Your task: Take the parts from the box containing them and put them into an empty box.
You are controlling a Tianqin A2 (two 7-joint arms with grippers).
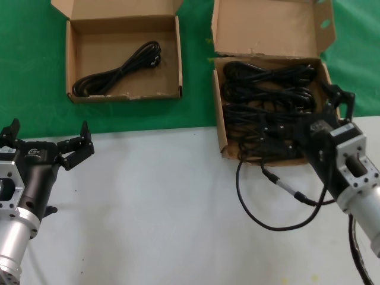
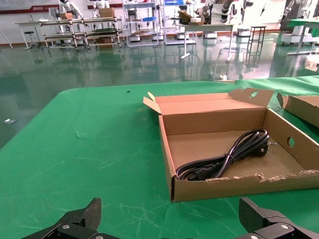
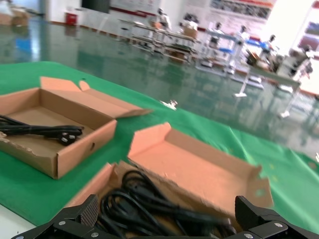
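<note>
The larger cardboard box stands at the right and holds several coiled black power cords. My right gripper is open and hovers over the front right part of this box, well above the cords, holding nothing. The smaller box at the back left holds one coiled cord. My left gripper is open and empty over the white table, well in front of the smaller box; the cord inside shows in the left wrist view.
The smaller box sits on a green cloth, and the larger one straddles its edge onto the white; the near half of the table is white. A thin black cable with a silver connector hangs from my right arm above the white surface in front of the larger box. The larger box's lid flap stands up behind it.
</note>
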